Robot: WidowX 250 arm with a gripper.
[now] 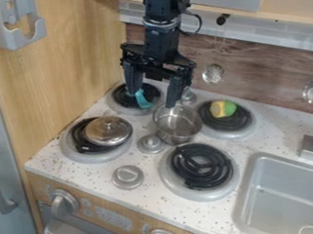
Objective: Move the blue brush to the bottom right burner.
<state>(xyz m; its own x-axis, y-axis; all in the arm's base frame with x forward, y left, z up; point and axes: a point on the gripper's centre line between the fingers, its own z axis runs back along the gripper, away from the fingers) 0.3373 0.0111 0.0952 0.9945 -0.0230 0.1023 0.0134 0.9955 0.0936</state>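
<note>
Nearest me, close to the front edge of the table [83, 174], was the bottom right burner [200, 166], its coil bare, with the sink [280, 196] just to its right. Left of it stood two knobs, then the front left burner with a metal lid [108, 131] on it. Behind the target, the metal pot [178, 125] took up the middle. Beyond it, by the back left burner, I could see the blue brush [143, 99], low at the tool [152, 99], whose fingers were spread wide; whether one touched the brush I couldn't tell. I'd have called it the grasping step: the fingers needed to line up and close round the brush, then lift it well over the pot's rim and come forward, short of the sink.
</note>
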